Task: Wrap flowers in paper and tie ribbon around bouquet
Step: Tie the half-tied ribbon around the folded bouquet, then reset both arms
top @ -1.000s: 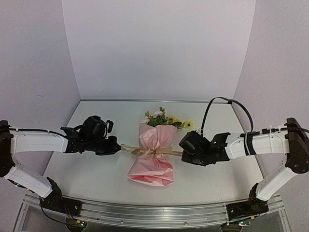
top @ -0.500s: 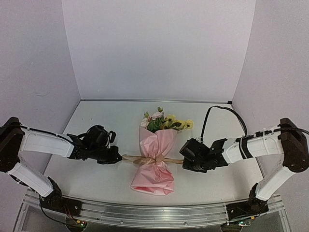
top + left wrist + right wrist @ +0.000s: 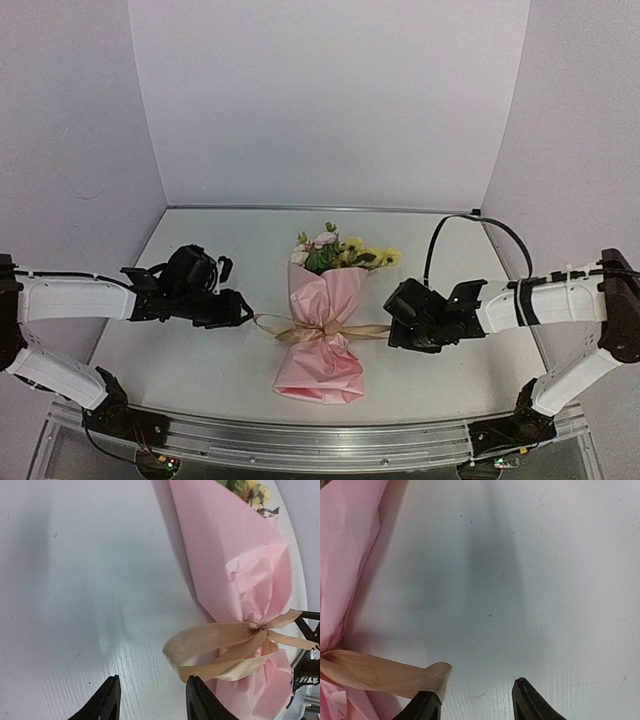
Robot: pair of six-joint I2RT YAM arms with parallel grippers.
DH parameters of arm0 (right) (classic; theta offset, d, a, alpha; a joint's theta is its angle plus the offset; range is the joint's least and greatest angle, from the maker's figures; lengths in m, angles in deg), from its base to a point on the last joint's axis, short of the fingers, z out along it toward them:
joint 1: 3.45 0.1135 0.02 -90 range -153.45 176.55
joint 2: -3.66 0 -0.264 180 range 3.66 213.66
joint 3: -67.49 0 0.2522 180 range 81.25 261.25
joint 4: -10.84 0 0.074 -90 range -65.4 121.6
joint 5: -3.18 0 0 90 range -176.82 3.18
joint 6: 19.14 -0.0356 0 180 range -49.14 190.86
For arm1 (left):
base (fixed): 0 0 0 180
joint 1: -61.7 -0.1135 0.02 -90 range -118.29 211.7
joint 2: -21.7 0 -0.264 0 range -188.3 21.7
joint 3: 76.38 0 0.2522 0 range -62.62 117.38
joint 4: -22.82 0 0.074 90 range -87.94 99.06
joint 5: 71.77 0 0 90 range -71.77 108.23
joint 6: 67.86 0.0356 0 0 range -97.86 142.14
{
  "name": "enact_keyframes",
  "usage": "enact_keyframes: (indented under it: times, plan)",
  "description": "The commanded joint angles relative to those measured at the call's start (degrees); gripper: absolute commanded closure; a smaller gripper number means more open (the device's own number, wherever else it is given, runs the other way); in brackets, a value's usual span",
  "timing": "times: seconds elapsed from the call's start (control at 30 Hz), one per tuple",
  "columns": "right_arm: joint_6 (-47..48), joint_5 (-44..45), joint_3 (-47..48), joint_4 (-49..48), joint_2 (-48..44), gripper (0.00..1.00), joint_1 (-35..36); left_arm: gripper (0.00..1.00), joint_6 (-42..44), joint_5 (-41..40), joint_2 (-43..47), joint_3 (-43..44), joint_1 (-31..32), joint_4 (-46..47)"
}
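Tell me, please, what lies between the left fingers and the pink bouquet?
Only the ribbon's loose loop, trailing from its knot across the bare table; the left wrist view shows it.

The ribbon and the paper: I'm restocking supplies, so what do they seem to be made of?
The ribbon looks like satin-type fabric: tan, softly shiny, falling in smooth loops; the fibre cannot be told. The paper looks like thin matte tissue or wrapping paper: pink, creased and crumpled at the tie.
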Motion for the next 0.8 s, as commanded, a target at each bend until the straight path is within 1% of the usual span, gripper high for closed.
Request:
enact_keyframes:
  times: [0.0, 0.13, 0.23, 0.3, 0.33, 0.53, 0.63, 0.77]
  plan:
    - [2.00, -0.19, 2.03, 2.24, -4.48, 0.45, 0.14, 0.50, 3.09, 0.53, 5.12, 5.83, -0.25, -1.02]
    - [3.33, -1.61, 4.75, 2.46, -4.82, 0.40, 0.21, 0.49, 3.90, 2.14, 2.64, 9.18, -0.25, -0.49]
    - [3.94, -2.99, 6.94, 2.40, -3.49, 0.36, 0.29, 0.55, 4.06, 6.29, -2.64, 11.85, -0.04, 1.49]
    - [4.02, -3.06, 8.21, 2.37, -2.29, 0.36, 0.28, 0.58, 4.92, 7.40, -7.22, 14.79, 0.85, 1.02]
    - [4.39, -3.08, 9.36, 2.35, -1.20, 0.35, 0.30, 0.60, 5.32, 7.73, -9.35, 15.96, 1.52, 1.03]
    - [6.91, -5.40, 18.74, 1.92, 7.25, 0.35, 0.29, 0.67, 6.52, 9.80, -18.81, 21.56, 6.12, -0.38]
    - [7.94, -7.01, 22.38, 1.70, 10.73, 0.38, 0.37, 0.73, 6.57, 10.19, -20.46, 22.78, 8.15, -1.18]
    - [9.56, -8.62, 25.30, 1.41, 13.47, 0.39, 1.74, 0.76, 6.88, 11.17, -21.36, 22.52, 10.57, -1.70]
